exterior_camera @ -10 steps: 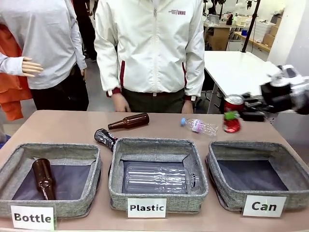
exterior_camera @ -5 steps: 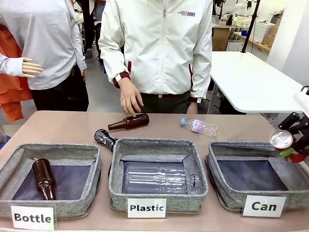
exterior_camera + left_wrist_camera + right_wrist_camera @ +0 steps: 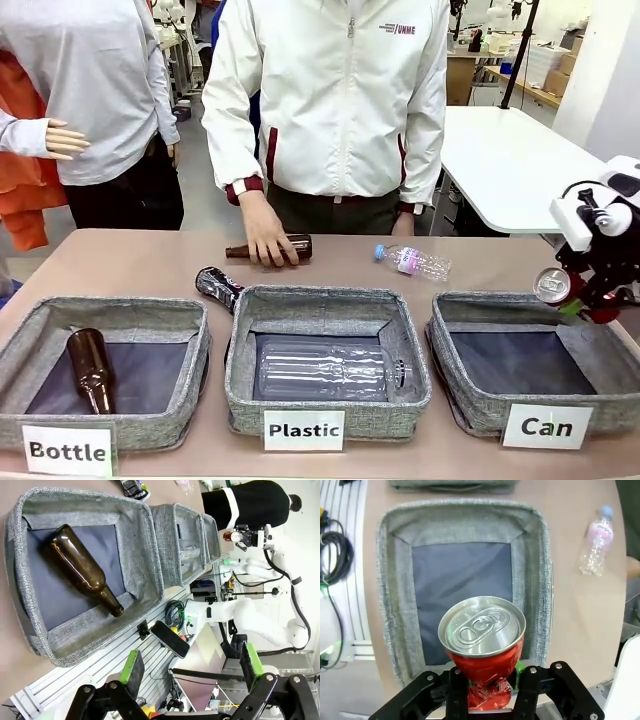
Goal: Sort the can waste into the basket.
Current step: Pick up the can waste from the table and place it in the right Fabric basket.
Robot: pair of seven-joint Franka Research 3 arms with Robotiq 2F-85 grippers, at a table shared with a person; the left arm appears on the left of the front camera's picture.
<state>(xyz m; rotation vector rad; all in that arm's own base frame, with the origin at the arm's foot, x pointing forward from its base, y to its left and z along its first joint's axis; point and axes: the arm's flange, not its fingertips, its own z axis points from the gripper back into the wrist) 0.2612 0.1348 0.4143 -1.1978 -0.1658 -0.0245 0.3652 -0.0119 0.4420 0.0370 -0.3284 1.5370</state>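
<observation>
Over the Can basket: the right gripper (image 3: 586, 306) hangs above the far right side of the bin, jaws clenched on the red can (image 3: 553, 286).
Red can: one, crushed at its lower end, pinched between the green pads; in the right wrist view its silver top (image 3: 482, 627) sits over the dark lining. It is in the air, not in the bin.
Can basket (image 3: 470, 408): one, grey woven fabric, white "Can" label on the front, nothing lying inside.
Black can (image 3: 218, 286): one, lying on the table (image 3: 130, 260) just beside the far left corner of the Plastic bin (image 3: 320, 293), well apart from the Can basket.
Cans counted: two, one red and one black.
Left gripper (image 3: 192, 662): released, green-padded fingers spread wide, holding nothing, near the Bottle bin (image 3: 160, 555).
Bins counted: three in a row, labelled Bottle, Plastic and Can.
Brown glass bottles: two; one (image 3: 90, 370) lies in the Bottle bin, one (image 3: 300, 244) lies on the table at the far side.
Clear plastic bottles: two; a large one (image 3: 325, 370) lies in the Plastic bin, a small one (image 3: 415, 262) lies on the table behind the gap between the Plastic and Can bins.
Person's hand (image 3: 266, 236): one, resting on the brown bottle on the table.
</observation>
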